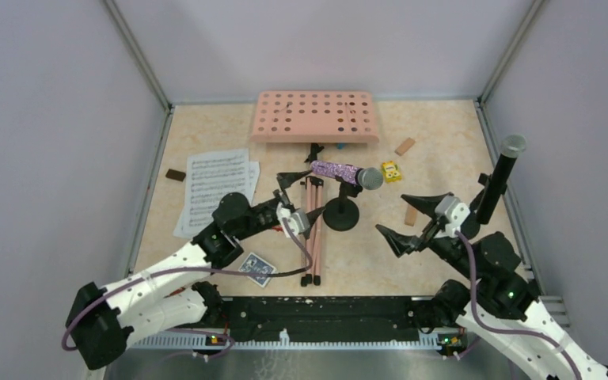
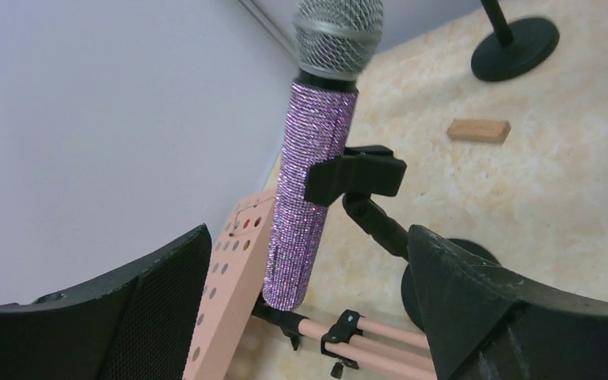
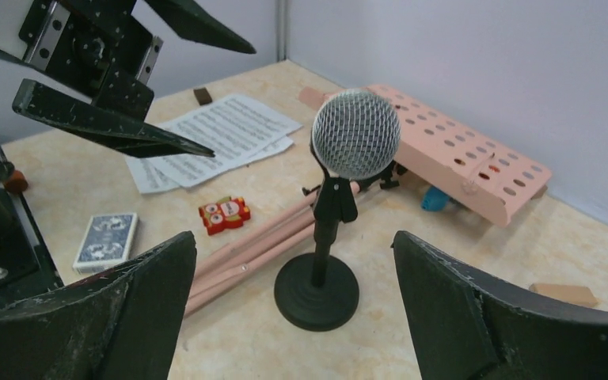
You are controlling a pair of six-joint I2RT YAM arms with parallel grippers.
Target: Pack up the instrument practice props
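Both claws gape wide and empty — the left gripper just beside the purple-glitter microphone, clipped in its black holder at centre beside the pink tripod legs — the right gripper facing it from the other side.

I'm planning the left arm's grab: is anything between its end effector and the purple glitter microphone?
Nothing visible. The open left end effector faces the purple glitter microphone directly; the mic holder's clip grips its middle, and the tripod legs lie below.

glittery microphone, mesh head; matt holder
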